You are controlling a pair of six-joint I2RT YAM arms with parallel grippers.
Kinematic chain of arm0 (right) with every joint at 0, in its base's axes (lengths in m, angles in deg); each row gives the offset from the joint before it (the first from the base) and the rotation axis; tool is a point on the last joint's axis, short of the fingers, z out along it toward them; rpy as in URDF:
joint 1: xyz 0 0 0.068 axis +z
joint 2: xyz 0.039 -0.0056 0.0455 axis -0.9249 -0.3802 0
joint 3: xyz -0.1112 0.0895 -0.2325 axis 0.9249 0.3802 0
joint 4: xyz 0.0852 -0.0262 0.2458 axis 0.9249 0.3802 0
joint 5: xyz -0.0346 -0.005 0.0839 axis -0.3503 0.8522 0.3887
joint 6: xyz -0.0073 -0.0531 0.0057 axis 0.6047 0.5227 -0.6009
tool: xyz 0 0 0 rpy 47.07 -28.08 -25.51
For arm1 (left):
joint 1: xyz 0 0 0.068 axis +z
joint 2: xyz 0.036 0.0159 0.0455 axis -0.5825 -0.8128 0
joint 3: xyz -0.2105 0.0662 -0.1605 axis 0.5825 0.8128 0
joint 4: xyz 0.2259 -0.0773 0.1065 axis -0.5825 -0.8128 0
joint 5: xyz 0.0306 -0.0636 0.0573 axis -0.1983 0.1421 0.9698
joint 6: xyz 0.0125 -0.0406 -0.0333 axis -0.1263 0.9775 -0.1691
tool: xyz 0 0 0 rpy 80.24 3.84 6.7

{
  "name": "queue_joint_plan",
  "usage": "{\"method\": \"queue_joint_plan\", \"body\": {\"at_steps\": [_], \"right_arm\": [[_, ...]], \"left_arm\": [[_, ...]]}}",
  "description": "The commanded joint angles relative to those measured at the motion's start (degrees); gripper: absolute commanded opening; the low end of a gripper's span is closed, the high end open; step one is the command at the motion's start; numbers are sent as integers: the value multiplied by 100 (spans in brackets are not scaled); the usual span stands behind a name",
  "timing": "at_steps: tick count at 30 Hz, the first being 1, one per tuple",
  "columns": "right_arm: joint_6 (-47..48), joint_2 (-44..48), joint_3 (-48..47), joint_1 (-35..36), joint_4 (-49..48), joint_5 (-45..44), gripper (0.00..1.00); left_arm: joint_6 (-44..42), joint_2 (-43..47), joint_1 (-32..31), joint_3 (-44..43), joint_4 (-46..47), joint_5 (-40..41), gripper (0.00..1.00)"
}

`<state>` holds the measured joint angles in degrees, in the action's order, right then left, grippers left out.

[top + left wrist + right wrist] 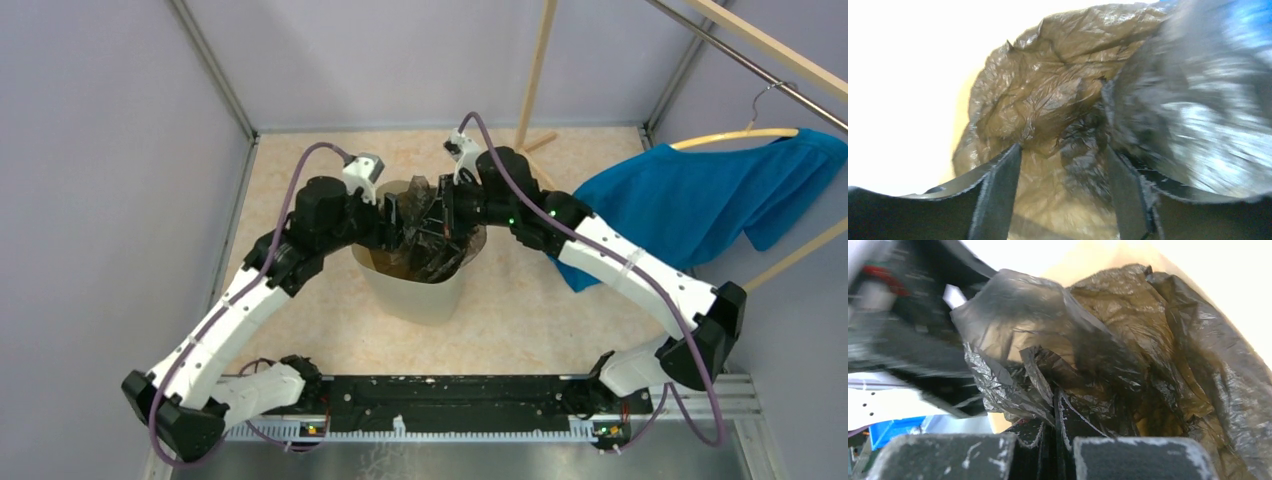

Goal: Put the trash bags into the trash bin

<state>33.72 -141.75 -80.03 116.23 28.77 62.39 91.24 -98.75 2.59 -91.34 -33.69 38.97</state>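
Note:
The cream-beige trash bin (415, 295) stands on the floor in the middle. The wrinkly grey-brown trash bag (425, 225) lies crumpled in and over its mouth. It also fills the left wrist view (1048, 95) and the right wrist view (1128, 340). My left gripper (392, 228) is at the bin's left rim; its jaws stand apart with bag plastic between and beyond them (1063, 165). My right gripper (447, 222) is at the right rim, jaws closed on a fold of the bag (1054, 397).
A blue garment (700, 195) hangs on a hanger from a rail at the right. A wooden pole (535, 75) stands behind the bin. Grey walls close the left and back sides. The black arm-base rail (450, 405) runs along the near edge.

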Motion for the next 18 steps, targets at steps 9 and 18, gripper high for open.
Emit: {"method": "queue_joint_plan", "body": {"at_steps": [9, 18], "right_arm": [[187, -1578, -1483, 383, 992, -369, 0], [234, -2649, -1728, 476, 779, -705, 0]], "left_arm": [[-259, 1730, 4, 129, -69, 1365, 98], [300, 2598, -3, 928, -233, 1803, 98]]}}
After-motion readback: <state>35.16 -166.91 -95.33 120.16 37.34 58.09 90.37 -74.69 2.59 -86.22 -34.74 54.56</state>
